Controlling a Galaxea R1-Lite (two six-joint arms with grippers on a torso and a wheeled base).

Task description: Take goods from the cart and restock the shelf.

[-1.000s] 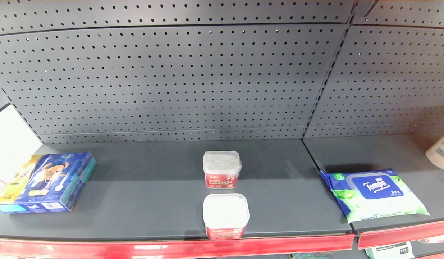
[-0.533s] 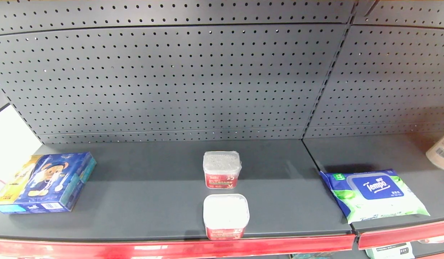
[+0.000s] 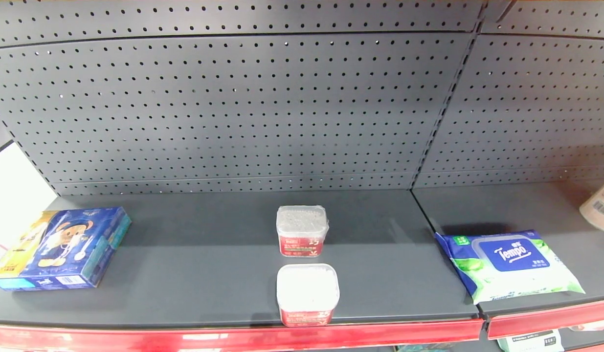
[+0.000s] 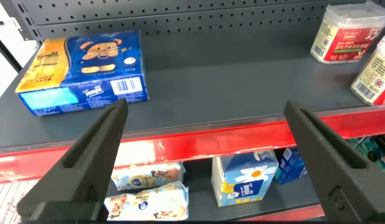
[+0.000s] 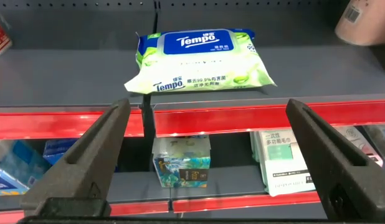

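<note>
OK, L gripper (image 4: 205, 106) and R gripper (image 5: 208, 102) both spread wide, empty. Wipes (image 3: 507, 264) look soft, light: I'd pinch across the pack. Front tub (image 3: 307, 293) stiff, prob slick; grip sidewalls.

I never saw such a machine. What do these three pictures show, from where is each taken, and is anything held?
It is a two-armed robot with a gripper on each arm. The wide picture comes from its head camera, facing a dark shelf. On it lie a blue box at the left, two red tubs in the middle, one behind the other, and a wet wipes pack at the right. The other two come from wrist cameras: the dark wedges are the left gripper and the right gripper, both open and empty.
</note>
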